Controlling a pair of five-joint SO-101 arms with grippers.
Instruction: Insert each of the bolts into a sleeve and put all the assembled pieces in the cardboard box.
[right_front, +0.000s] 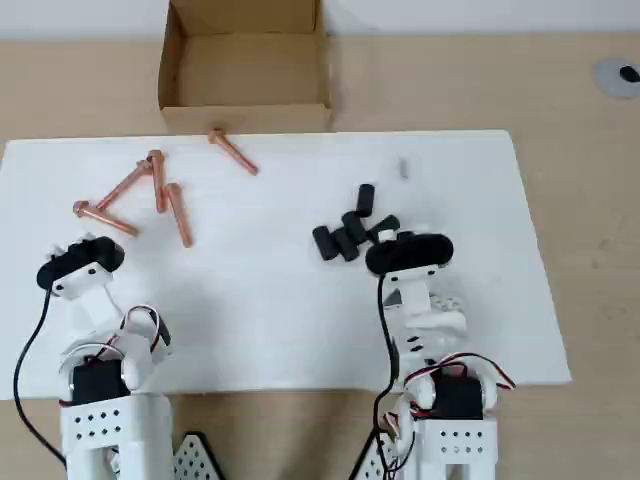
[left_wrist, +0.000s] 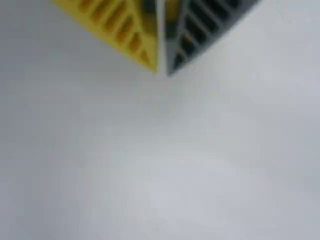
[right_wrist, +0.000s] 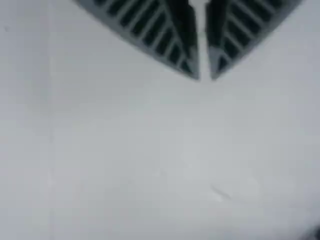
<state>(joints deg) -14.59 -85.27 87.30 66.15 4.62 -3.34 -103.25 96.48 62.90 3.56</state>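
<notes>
Jaws pressed together on both arms, my left gripper sits just behind copper-coloured metal bolts splayed at mixed angles, my right gripper beside clustered black cylindrical sleeves, with the open brown cardboard box beyond.

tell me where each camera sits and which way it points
high view: fixed above the table, looking down on the white sheet, bolts, sleeves, cardboard box; both arms show.
left wrist view: on the arm's wrist, facing down at the sheet; left gripper tips, shut.
right wrist view: same, close over the sheet; right gripper tips, shut.
shared: all three see the white sheet.
</notes>
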